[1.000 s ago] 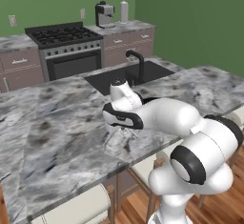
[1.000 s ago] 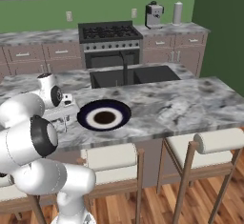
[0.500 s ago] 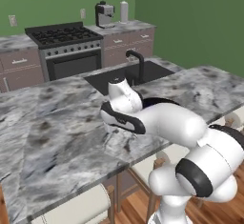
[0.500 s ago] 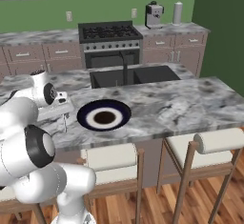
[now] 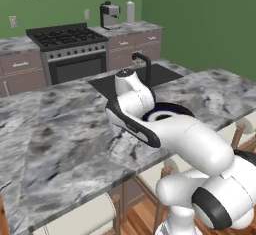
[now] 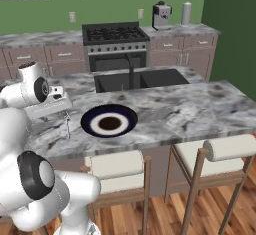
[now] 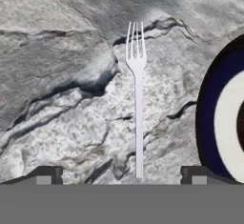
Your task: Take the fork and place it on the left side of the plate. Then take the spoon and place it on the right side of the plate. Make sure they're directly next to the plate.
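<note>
The fork [image 7: 138, 104] lies flat on the marble counter, prongs pointing away from the hand, just left of the plate [image 7: 207, 118] with a narrow strip of counter between them. My gripper [image 7: 121, 176] hovers above the fork's handle end, open, its fingertips [image 7: 45, 175] wide apart and holding nothing. From the right base view the fork [image 6: 68, 125] rests beside the plate [image 6: 89, 121], under the gripper [image 6: 59, 108]. The plate's dark rim [image 5: 175, 108] peeks out behind the arm. The spoon is out of view.
A dark sink [image 6: 135, 79] with a black faucet [image 6: 131, 64] sits behind the plate. Three stools [image 6: 220, 149] stand along the counter's front edge. The stove [image 6: 115, 34] and coffee machine [image 6: 161, 15] stand at the back wall.
The gripper opened and let go of the fork, which now lies on the counter beside the plate. The hand has lifted a little above it.
</note>
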Tool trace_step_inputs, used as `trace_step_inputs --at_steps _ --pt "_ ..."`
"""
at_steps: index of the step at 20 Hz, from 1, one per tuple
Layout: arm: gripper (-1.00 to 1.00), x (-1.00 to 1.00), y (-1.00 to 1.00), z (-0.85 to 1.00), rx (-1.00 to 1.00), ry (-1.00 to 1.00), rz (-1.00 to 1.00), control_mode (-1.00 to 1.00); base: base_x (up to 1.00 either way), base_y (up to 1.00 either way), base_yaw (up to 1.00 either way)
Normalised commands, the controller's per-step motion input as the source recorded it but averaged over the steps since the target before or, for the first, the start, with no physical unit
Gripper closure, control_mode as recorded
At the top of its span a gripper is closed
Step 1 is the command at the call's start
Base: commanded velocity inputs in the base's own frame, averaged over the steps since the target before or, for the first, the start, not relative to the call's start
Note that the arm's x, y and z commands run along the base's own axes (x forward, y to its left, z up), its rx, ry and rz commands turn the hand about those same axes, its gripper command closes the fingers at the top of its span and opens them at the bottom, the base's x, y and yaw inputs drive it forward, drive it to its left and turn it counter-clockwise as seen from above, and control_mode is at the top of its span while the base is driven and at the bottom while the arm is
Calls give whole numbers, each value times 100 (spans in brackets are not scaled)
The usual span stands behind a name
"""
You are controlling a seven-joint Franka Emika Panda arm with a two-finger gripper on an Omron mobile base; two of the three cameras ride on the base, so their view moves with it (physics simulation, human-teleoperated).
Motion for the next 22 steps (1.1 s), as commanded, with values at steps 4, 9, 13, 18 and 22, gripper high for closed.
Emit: trace_step_inputs --at_steps 4,9,13,18,22 --pt "-100 -45 0 49 0 -4 0 -100 0 0 0" --pt "-100 -85 -3 44 4 -7 0 -100 0 0 0" --pt "-100 -100 -11 43 6 -8 1 -100 0 0 0" --pt "-100 -100 -46 32 11 -3 0 -100 0 0 0" --pt "-100 -100 -68 26 12 -6 0 -100 0 0 0"
